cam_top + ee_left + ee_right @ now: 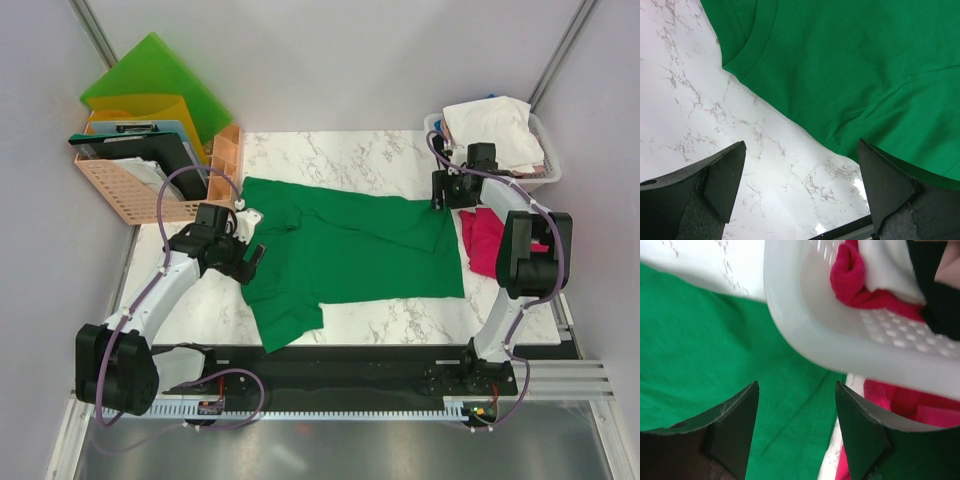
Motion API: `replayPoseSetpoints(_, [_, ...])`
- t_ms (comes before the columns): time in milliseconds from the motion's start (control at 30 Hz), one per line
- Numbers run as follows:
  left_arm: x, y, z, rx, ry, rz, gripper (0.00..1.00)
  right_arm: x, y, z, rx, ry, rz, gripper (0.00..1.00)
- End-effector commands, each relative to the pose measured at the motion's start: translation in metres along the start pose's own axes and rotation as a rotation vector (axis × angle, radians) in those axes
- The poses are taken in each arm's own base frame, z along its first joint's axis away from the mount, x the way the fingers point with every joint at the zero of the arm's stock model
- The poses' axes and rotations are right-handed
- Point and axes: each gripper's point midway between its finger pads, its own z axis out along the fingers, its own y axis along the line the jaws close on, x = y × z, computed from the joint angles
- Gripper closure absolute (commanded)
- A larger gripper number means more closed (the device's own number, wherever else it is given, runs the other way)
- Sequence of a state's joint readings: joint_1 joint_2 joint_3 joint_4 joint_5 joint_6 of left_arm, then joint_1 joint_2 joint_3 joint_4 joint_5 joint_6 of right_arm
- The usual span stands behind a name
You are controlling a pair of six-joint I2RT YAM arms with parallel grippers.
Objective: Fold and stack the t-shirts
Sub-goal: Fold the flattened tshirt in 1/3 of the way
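A white marble table (370,150) stands between plain grey walls. From above, a green t-shirt (350,250) lies spread flat across its middle, neck to the left. A magenta t-shirt (483,245) lies crumpled just beside its right edge; a white basket (548,175) heaped with white clothes (490,125) sits at the far right corner; an orange crate (120,190) with folders (150,80) stands far left. The left gripper (252,262) is at the shirt's left edge and the right gripper (441,197) at its far right corner.

Left wrist view: the left fingers (725,175) stand wide apart over bare marble, holding nothing; the green collar and shoulder lie just beyond them.

Right wrist view: the right fingers (740,425) are parted with nothing between them, green cloth beneath; the basket's wall hangs close ahead, with magenta and white cloth inside it and more magenta under it.
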State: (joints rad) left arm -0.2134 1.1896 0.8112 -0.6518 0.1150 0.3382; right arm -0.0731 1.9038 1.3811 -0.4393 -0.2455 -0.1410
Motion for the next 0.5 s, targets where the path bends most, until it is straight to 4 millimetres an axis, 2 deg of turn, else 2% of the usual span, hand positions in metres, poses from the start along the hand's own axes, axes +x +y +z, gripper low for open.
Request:
replayPoseSetpoints(0, [-0.008, 0.004, -0.003, -0.013, -0.042, 0.049, 0.01, -0.014, -0.002, -0.028, 0.042, -0.07, -0.029, 0.3])
replayPoseSetpoints(67, [-0.007, 0.003, -0.003, -0.01, -0.039, 0.048, 0.01, -0.007, 0.004, -0.043, 0.026, -0.067, -0.018, 0.32])
replayPoseSetpoints(100, [-0.006, 0.003, -0.002, -0.009, -0.037, 0.048, 0.01, -0.002, 0.015, -0.048, -0.025, -0.065, -0.018, 0.38])
replayPoseSetpoints(233, [-0.008, 0.002, 0.001, -0.001, -0.038, 0.045, 0.01, 0.026, 0.036, -0.065, -0.105, -0.027, 0.002, 0.48])
replayPoseSetpoints(300, [-0.01, 0.002, 0.001, 0.002, -0.042, 0.044, 0.01, 0.044, 0.042, -0.068, -0.131, 0.019, 0.011, 0.55])
replayPoseSetpoints(467, [-0.011, 0.0, 0.005, 0.019, -0.042, 0.031, 0.01, 0.076, 0.053, -0.057, -0.195, 0.105, 0.034, 0.59])
